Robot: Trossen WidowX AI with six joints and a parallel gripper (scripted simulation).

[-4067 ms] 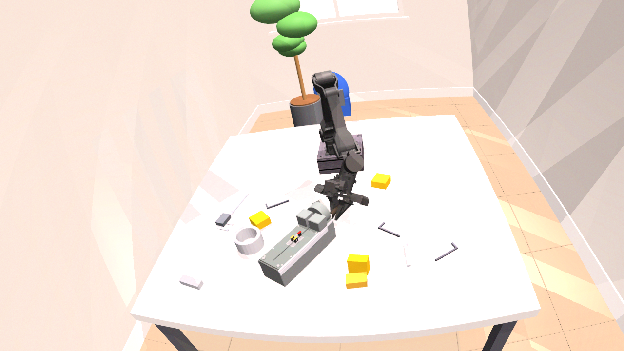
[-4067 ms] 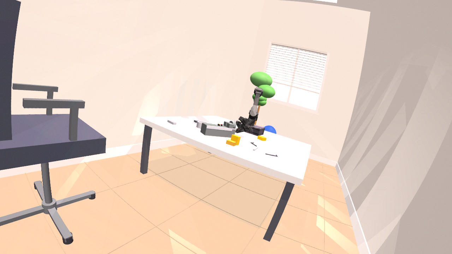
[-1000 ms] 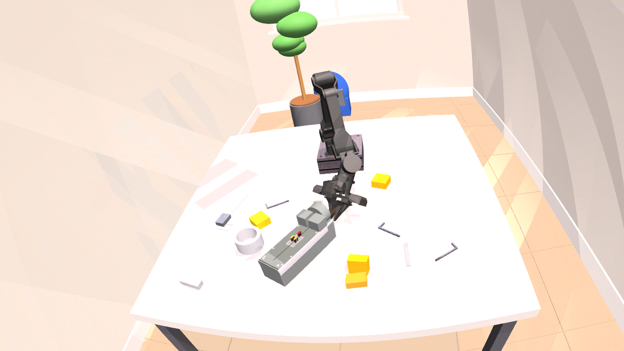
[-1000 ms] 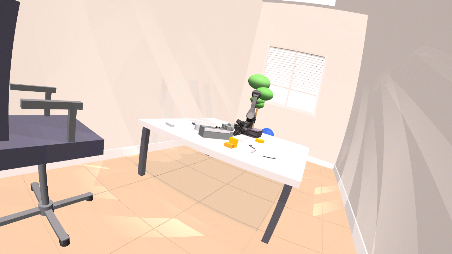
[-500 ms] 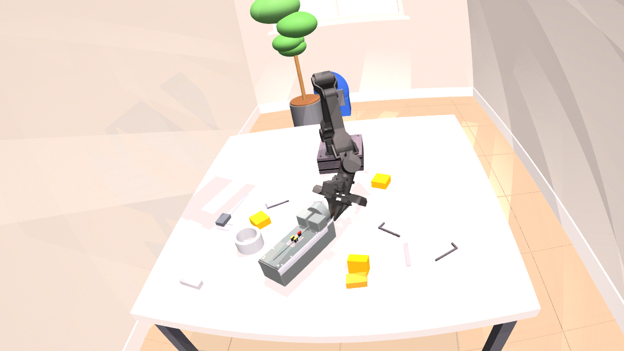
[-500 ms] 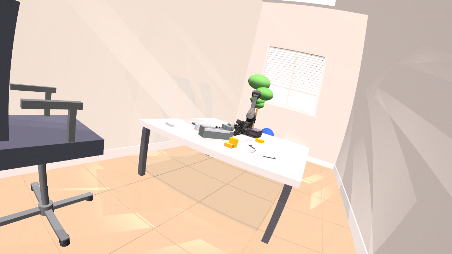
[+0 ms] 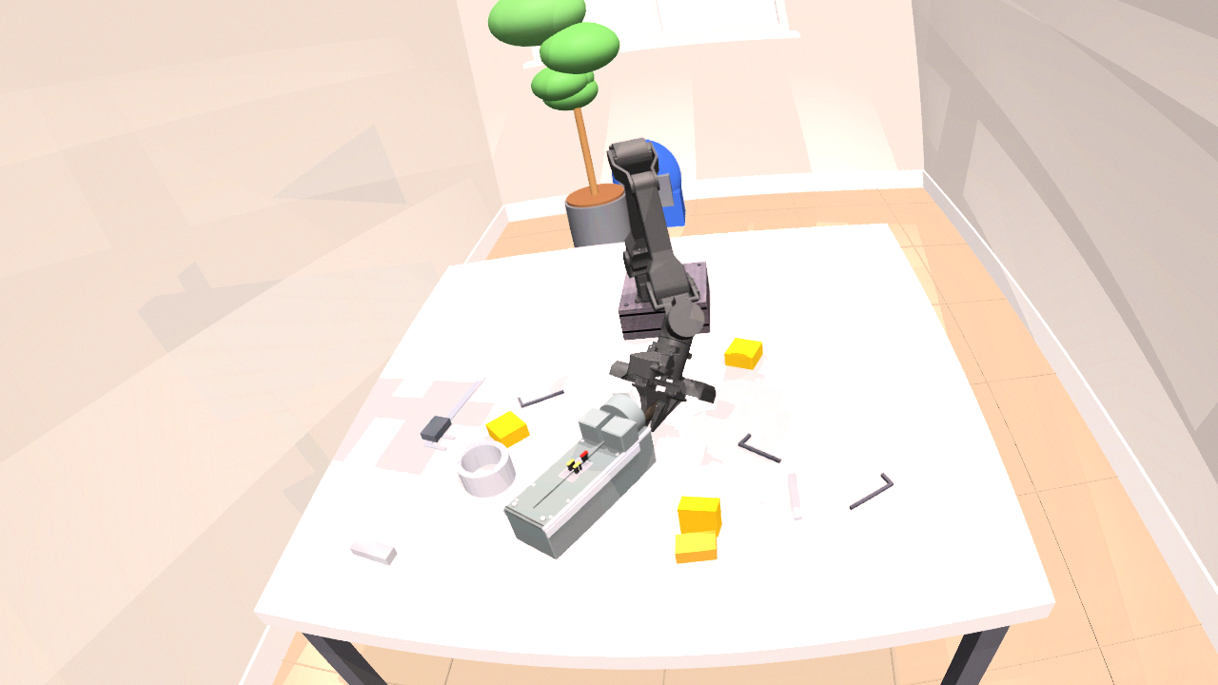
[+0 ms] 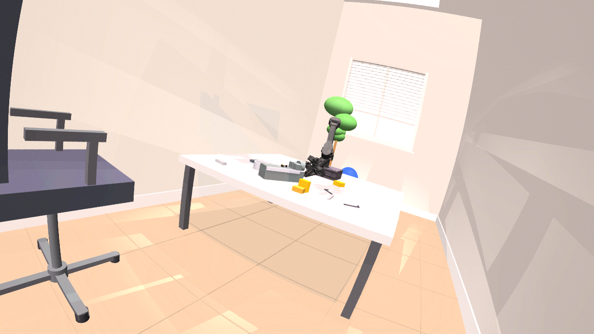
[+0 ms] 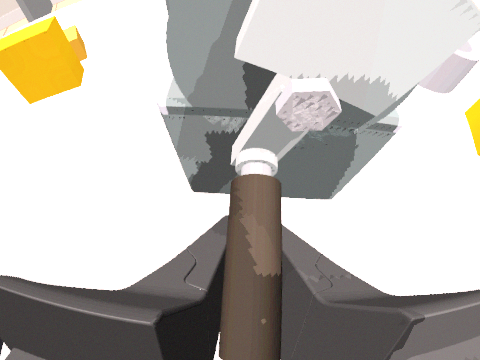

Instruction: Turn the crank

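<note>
The grey-green machine (image 7: pixel 587 515) (image 8: pixel 281 173) (image 9: pixel 320 170) stands on the table, its crank end toward the arm. On its top, the small red pointer (image 7: pixel 584 455) sits slightly toward the crank end from the yellow brass marks (image 7: pixel 571 464); the exact gap is too small to read. The wrist view shows the pale crank arm (image 9: pixel 282 127), slanting down from a hexagonal nut (image 9: pixel 308 110) to the brown handle (image 9: pixel 255 305). My gripper (image 7: pixel 655 420) (image 9: pixel 248 226) is shut on the handle, one dark finger on each side. The pointer is out of the wrist view.
Yellow blocks (image 7: pixel 507 428) (image 7: pixel 743 352) (image 7: pixel 697 515) and a pale ring (image 7: pixel 486 469) lie around the machine on the white table (image 7: pixel 425 613). Dark hex keys (image 7: pixel 760 449) (image 7: pixel 870 492) lie to its right. A dark-headed tool (image 7: pixel 436 427) lies left.
</note>
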